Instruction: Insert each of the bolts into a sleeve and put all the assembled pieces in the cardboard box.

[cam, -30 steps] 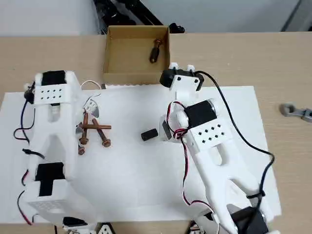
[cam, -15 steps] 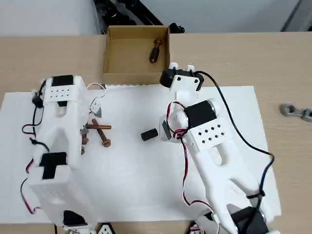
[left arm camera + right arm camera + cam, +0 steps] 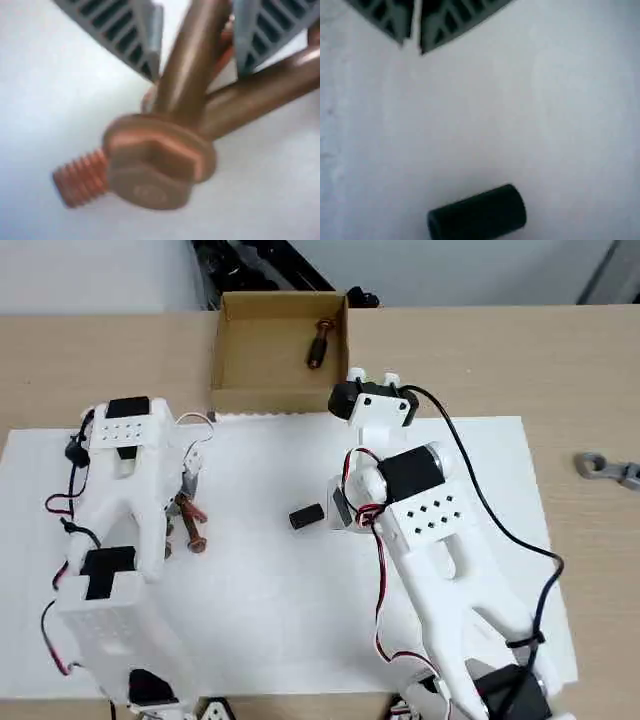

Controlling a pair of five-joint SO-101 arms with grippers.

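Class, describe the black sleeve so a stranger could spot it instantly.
Start at the large white sheet. Near its middle lies a short black cylindrical sleeve on its side. Unlike any copper-coloured bolt there, it is dark, stubby and has no head.

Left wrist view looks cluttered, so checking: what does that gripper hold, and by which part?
Nothing yet; its open fingers straddle a copper bolt's smooth shank near the head.

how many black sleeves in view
2. A loose sleeve on the white sheet by the right gripper; another on the bolt in the cardboard box. Arms may hide others.
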